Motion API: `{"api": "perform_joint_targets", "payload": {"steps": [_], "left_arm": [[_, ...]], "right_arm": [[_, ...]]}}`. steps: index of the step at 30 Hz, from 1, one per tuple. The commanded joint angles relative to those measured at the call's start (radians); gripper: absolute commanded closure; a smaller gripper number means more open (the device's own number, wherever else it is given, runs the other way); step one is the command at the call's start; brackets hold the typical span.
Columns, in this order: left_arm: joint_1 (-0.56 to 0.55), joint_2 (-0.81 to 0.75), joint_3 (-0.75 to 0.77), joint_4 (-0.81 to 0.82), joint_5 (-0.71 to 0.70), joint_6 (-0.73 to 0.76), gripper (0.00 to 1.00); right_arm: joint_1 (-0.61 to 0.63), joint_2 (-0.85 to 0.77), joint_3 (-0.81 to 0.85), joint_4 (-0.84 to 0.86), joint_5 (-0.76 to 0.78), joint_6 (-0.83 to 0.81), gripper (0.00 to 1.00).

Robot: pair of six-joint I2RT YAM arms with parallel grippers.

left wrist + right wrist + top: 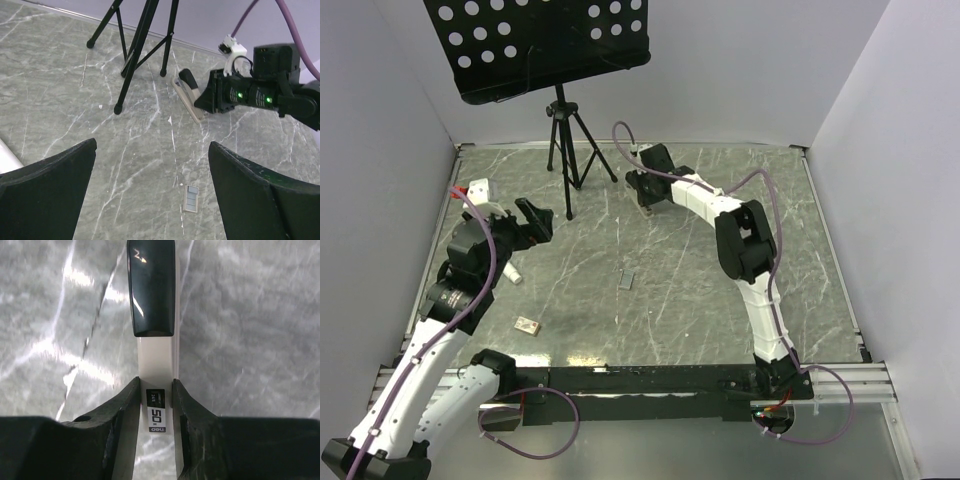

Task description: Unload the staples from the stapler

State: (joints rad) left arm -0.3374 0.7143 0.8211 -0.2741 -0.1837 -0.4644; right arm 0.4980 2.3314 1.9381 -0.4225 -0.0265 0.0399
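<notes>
The left gripper (534, 222) hangs spread wide, holding nothing. Its wrist view cuts off a short white cylinder (7, 156) at the frame edge. Ahead, on the grey marbled table (690, 310), lies a tiny grey metallic strip of staples (191, 197), too small to count. Farther on, the right gripper (156, 385) is clamped on the slim pale-grey stapler (157, 357), hiding most of it from above. The stapler's glossy dark lever (151, 287) stands raised, near the black tripod stand (565, 150).

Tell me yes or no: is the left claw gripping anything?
No, the left claw stands wide open above the table, with nothing touching its fingers.
</notes>
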Motion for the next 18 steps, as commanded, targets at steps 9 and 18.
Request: {"api": "perform_joint_targets", "payload": {"steps": [9,18], "left_arm": [[-0.003,-0.019,0.003,0.039,-0.045,0.026,0.02],[-0.003,-0.013,-0.007,0.049,-0.053,0.023,0.02]], "right_arm": [[0.059,-0.397,-0.462,0.105,0.100,0.041,0.86],[0.082,-0.544,-0.714,0.140,0.079,0.161,0.74]]}}
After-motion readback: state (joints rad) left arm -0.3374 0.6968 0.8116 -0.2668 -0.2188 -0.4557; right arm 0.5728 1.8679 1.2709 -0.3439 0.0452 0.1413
